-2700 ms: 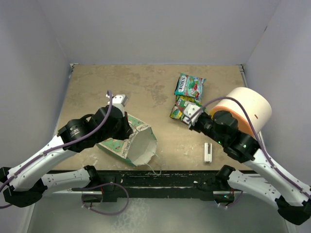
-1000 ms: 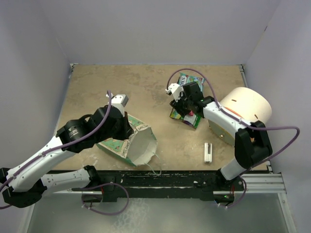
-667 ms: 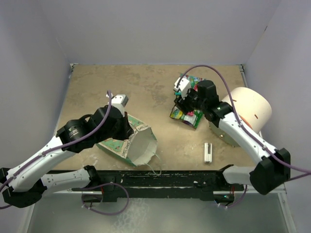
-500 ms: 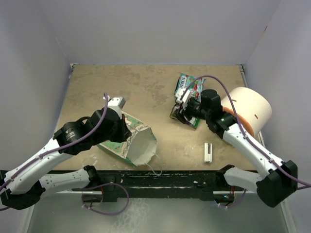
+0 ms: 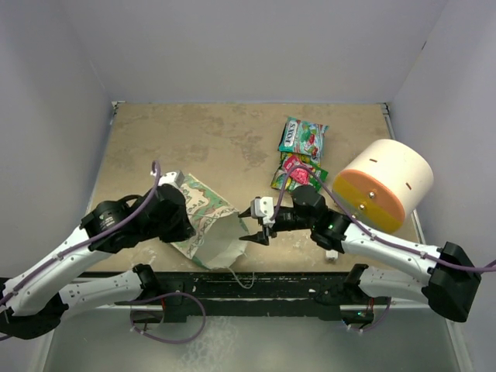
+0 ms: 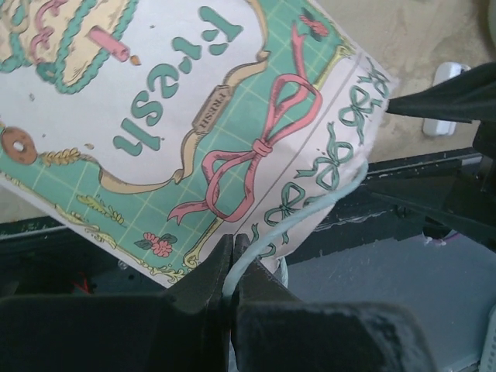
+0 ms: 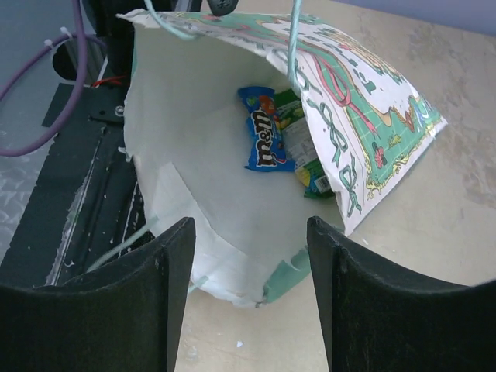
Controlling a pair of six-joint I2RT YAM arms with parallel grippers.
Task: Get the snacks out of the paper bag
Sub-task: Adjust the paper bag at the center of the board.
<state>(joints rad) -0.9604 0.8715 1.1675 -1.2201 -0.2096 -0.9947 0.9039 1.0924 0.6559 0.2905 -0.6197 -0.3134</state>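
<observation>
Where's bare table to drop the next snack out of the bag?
Biggest bare patch: far-left and centre of the table, bordered by the back wall, the paper bag and the green packet. Right side is crowded: green packet, pink packet, cream cylinder. The right hand, open, fills the gap at the bag's mouth.

We see the paper bag (image 5: 203,208) on its side near the table's (image 5: 201,139) front edge, its white mouth facing right. The left gripper (image 5: 177,221) is at the bag's left side, fingers hidden. The right gripper (image 5: 256,234) is just beside the mouth, jaws apart. Three snacks lie outside: green packet (image 5: 303,139), pink packet (image 5: 297,164) and yellow-green packet (image 5: 282,181), close together, left of the cream cylinder (image 5: 384,182).
</observation>
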